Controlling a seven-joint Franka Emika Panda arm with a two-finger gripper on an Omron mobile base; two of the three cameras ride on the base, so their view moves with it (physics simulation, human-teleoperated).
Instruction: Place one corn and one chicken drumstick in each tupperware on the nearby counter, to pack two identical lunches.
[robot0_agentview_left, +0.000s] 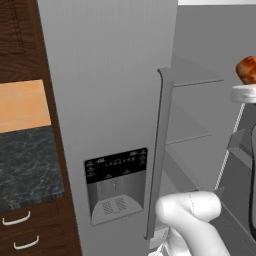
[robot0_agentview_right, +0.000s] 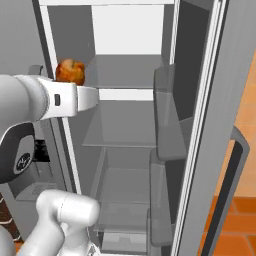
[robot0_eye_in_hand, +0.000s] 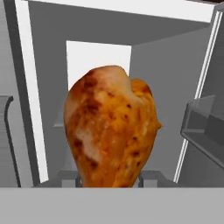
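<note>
My tool is clamped on the chicken drumstick, its two dark tips barely peeking out on either side of the meat's lower end in the hand view. From there the drumstick stands upright and very near the lens, rounded meaty end up, mottled orange-brown with darker speckles. Behind it I look into the open fridge: grey walls, a bright white panel at the back, and a door bin on the right.

The right base view gives what the hand view cannot: the drumstick sits above my white wrist, held in front of the upper part of the fridge, level with its top shelf. Clear shelves run down below it, and the open right door with its bins stands edge-on, with an orange tiled floor to the right.

The left base view catches just the drumstick at the far right edge, over my wrist. It adds the closed left fridge door with its long handle and a water dispenser, and to the left a black speckled counter over dark brown drawers with silver handles.
</note>
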